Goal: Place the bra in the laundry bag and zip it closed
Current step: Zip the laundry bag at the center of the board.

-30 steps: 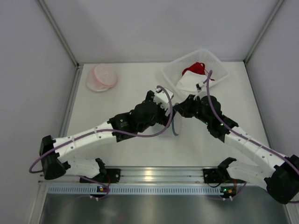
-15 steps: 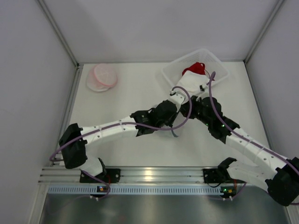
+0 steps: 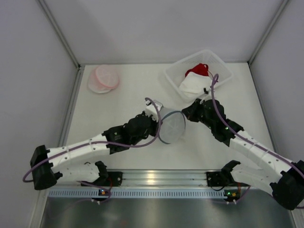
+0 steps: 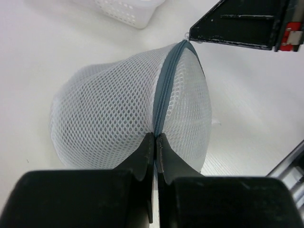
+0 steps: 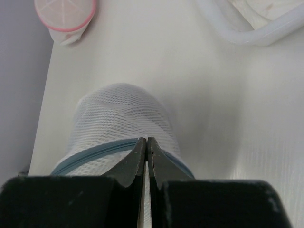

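The laundry bag point(image 3: 172, 127) is a white mesh drum with a grey-blue zipper, held up between both arms at the table's middle. My left gripper point(image 4: 156, 136) is shut on the bag's zipper seam point(image 4: 164, 90), at the bag's left edge point(image 3: 160, 122) from above. My right gripper point(image 5: 146, 140) is shut on the zipper rim at the bag's opposite side point(image 3: 185, 117); its dark finger point(image 4: 237, 23) shows at the seam's far end. A red garment point(image 3: 197, 70) and white cloth point(image 3: 194, 84) lie in the basket; I cannot tell which is the bra.
The clear plastic basket point(image 3: 223, 66) stands at the back right, just beyond the right wrist. A pink-rimmed round mesh disc point(image 3: 104, 78) lies at the back left. Grey walls close in the table on three sides.
The left arm swung out toward the basket, then drew back left. Its gripper went from open to shut on the bag's seam, and the bag turned from edge-on to a full round face.
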